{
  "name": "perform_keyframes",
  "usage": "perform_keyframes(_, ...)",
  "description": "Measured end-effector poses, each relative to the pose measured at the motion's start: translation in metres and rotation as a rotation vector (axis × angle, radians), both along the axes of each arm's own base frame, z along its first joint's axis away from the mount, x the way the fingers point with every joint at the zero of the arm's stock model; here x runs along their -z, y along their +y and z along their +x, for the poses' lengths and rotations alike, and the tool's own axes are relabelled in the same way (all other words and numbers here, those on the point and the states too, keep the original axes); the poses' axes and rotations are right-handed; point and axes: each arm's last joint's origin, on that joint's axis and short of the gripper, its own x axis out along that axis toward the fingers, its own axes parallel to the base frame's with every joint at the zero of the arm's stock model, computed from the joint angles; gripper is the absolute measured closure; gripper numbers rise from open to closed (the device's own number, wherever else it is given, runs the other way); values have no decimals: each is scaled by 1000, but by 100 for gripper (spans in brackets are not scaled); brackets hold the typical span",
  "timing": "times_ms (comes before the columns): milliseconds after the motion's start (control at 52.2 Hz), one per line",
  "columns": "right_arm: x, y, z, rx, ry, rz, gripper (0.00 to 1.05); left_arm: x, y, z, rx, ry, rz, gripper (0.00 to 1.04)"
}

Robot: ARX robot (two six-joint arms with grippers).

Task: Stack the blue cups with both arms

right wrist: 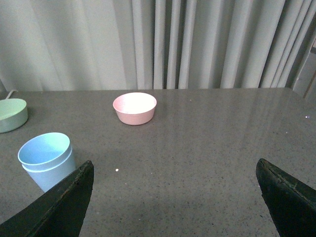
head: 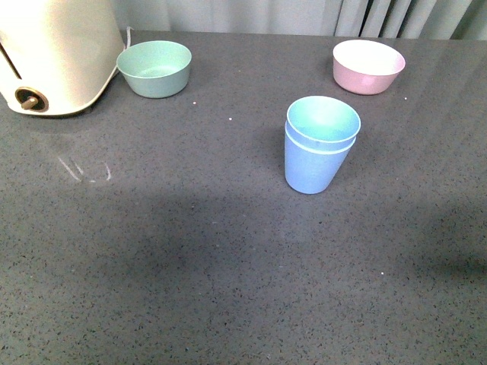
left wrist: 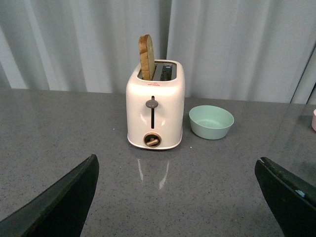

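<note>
Two light blue cups (head: 319, 144) stand nested, one inside the other, upright on the grey table right of centre; a double rim shows at the top. The right wrist view catches the same blue cups (right wrist: 45, 157) beside one finger, outside the jaws. My right gripper (right wrist: 175, 197) is open with only bare table between its fingers. My left gripper (left wrist: 177, 197) is open too, facing the toaster, with nothing between its fingers. Neither arm appears in the front view.
A cream toaster (head: 53, 53) (left wrist: 155, 106) holding a slice of bread (left wrist: 146, 57) stands at the far left. A mint-green bowl (head: 155, 68) (left wrist: 211, 121) sits beside it. A pink bowl (head: 367, 65) (right wrist: 135, 107) is at the far right. Curtains hang behind the table.
</note>
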Motion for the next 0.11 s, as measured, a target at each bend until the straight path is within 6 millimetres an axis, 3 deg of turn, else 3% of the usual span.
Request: perform_keyframes(115,0,0,0,0,0,0,9,0,0,0,0,0,0,9)
